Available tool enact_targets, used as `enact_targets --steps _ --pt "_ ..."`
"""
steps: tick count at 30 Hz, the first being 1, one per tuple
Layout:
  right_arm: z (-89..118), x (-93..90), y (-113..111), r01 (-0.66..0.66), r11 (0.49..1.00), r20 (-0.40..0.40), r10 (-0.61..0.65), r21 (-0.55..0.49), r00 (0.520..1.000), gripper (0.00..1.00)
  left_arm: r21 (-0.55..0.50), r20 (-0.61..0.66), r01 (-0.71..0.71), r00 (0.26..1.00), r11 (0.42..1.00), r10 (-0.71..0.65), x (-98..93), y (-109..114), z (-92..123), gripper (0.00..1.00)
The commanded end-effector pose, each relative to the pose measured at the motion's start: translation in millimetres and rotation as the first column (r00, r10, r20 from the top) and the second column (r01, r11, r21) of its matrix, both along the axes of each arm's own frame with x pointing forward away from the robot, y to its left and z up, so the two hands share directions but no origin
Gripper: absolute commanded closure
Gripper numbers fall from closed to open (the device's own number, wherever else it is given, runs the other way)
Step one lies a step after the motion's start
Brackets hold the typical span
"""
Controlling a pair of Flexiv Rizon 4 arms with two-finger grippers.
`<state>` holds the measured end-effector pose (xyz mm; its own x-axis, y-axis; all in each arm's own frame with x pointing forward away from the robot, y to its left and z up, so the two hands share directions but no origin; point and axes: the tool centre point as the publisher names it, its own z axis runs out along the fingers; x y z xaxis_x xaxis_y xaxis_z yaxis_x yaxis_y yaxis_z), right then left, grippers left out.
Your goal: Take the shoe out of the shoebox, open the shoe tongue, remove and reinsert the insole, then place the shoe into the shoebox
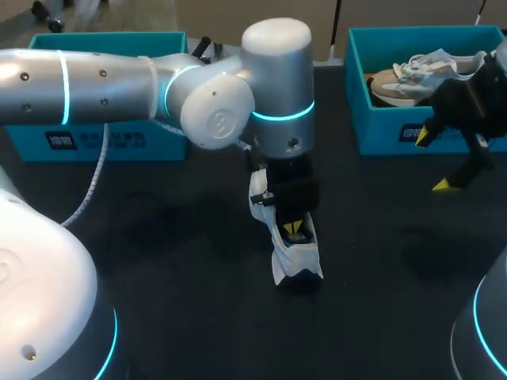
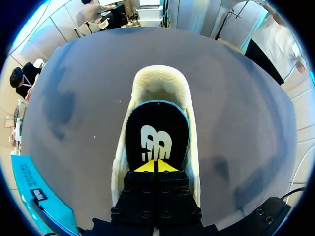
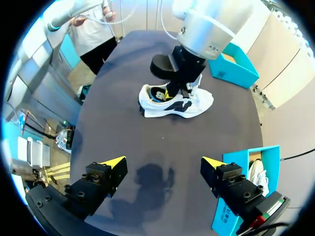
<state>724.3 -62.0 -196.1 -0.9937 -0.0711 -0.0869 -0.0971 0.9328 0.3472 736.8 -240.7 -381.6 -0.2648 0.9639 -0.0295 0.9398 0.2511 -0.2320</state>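
Teal card forms the left shoebox (image 1: 103,142). At the middle of the dark worktop (image 1: 158,261) the white shoe (image 1: 297,257), marked black on its side, is stood upright, its black insole (image 2: 157,128) bared. The left end effector (image 1: 295,229) is set in its opening, fingers together. A beige second shoe (image 1: 412,75) is held in the teal right shoebox (image 1: 380,134); before it the right end effector (image 1: 434,161) is spread apart.

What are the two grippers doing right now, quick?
Left gripper: closed, tips on the insole inside the shoe; whether it pinches it cannot be told.
Right gripper: open, holding nothing.
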Motion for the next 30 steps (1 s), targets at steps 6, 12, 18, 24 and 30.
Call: enact_targets --steps 6,12,18,24,30 --pt "-0.5 0.0 0.7 0.002 1.0 0.0 -0.002 -0.002 1.0 0.0 -0.015 0.005 -0.003 1.0 1.0 0.003 0.2 -3.9 3.1 1.0" --pt "-0.5 0.0 0.7 0.002 1.0 0.0 -0.002 -0.002 1.0 0.0 -0.043 -0.024 0.018 1.0 0.999 -0.019 0.9 -11.2 15.6 1.0" --pt "-0.5 0.0 0.7 0.002 1.0 0.0 -0.002 -0.002 1.0 0.0 -0.049 -0.067 0.063 0.996 0.997 -0.066 -12.2 -20.9 9.7 1.0" --pt "-0.5 0.0 0.7 0.002 1.0 0.0 -0.002 -0.002 1.0 0.0 -0.028 -0.058 0.077 0.995 0.997 -0.079 -15.8 -23.9 -7.7 1.0" --pt "-0.5 0.0 0.7 0.002 1.0 0.0 -0.002 -0.002 1.0 0.0 -0.002 -0.049 0.072 0.996 0.997 -0.072 -10.9 -17.5 -11.1 1.0"
